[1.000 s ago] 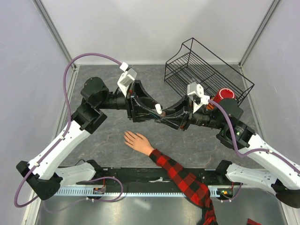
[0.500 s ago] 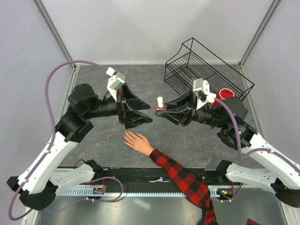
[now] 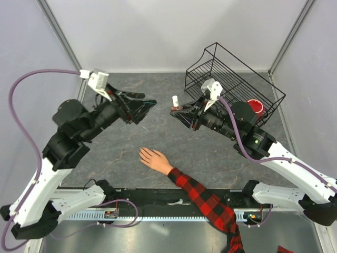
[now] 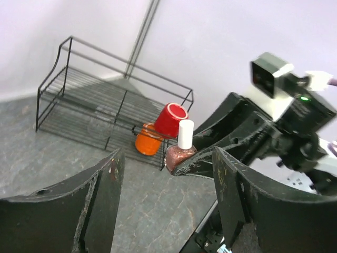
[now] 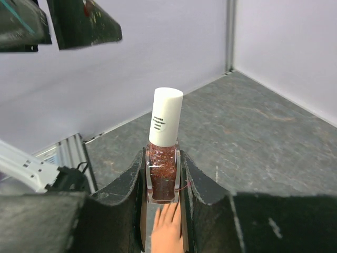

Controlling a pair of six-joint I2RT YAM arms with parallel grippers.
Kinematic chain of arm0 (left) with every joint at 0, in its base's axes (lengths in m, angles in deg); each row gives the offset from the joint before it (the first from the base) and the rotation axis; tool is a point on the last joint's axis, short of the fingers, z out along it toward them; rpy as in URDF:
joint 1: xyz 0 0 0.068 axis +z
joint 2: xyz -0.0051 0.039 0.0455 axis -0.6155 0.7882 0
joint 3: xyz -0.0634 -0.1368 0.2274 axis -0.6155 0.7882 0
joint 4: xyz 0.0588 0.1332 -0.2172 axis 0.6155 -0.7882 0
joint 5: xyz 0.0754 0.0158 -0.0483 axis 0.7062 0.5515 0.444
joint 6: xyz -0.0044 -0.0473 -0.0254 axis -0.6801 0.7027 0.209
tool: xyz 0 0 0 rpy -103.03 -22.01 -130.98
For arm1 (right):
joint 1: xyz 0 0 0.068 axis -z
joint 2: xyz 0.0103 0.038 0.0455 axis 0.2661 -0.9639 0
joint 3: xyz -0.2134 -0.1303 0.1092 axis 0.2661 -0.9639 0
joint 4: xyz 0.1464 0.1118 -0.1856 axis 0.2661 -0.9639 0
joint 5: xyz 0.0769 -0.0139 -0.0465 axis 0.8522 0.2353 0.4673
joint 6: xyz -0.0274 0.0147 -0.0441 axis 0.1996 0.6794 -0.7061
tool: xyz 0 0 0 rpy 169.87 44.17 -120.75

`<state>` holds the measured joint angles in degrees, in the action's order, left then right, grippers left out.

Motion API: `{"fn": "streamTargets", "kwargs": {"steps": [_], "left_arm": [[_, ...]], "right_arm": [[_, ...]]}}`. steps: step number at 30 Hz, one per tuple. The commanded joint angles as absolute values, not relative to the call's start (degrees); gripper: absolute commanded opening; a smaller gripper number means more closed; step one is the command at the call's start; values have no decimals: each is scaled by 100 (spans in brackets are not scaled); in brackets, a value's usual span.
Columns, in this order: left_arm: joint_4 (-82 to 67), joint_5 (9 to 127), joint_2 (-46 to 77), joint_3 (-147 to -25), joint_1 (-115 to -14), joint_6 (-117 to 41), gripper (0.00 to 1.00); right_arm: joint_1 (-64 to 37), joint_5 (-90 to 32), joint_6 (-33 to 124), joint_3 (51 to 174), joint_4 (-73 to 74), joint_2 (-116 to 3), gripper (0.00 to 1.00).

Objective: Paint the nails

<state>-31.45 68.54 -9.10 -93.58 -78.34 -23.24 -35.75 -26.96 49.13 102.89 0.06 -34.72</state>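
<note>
Right pincer (image 3: pixel 177 112) of mine grips the polish bottle (image 5: pixel 164 163), white cap (image 5: pixel 166 116) upright; my left pincer (image 3: pixel 149 102) gapes empty, facing it, apart. The nails (image 3: pixel 141 153) lie on the desk (image 3: pixel 158 84) below, between both arms, nearer my left.

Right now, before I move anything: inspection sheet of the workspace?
Surface: grey stone-pattern mat.
Job's things: hand in plaid sleeve, spread flat on mat; nails too small to judge; polish bottle capped, upright.
Clutter: wire rack far right; red cup and orange cup at its edge.
Grippers: left gripper open, empty; right gripper fingers shut on polish bottle.
Cables: purple cables loop off both arms, clear of hand.
Surroundings: pale walls, metal corner posts.
</note>
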Motion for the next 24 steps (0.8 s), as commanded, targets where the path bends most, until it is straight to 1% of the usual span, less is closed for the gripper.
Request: {"fn": "streamTargets", "kwargs": {"steps": [1,2,5,10,17,24], "left_arm": [[-3213,8465,-356,-9686,-8438,-2238,71],[-3204,8651,-242,-9757,-8744,-2378,68],[-3072,9091,66,-9959,-9203,-2642,60],[-2747,9321,251,-10003,-9520,-2906,60],[-2703,9453,462,-10109,-9634,-2950,60],[-2738,9374,620,-10223,-9652,-2942,55]], "right_arm": [[-3642,-3383,4812,10674,119,-3541,0],[-3651,-3401,4803,10674,119,-3559,0],[-3669,-3428,4768,10674,119,-3594,0],[-3686,-3454,4741,10639,-13,-3577,0],[-3695,-3410,4733,10648,-4,-3533,0],[-3704,-3366,4741,10665,40,-3533,0]]}}
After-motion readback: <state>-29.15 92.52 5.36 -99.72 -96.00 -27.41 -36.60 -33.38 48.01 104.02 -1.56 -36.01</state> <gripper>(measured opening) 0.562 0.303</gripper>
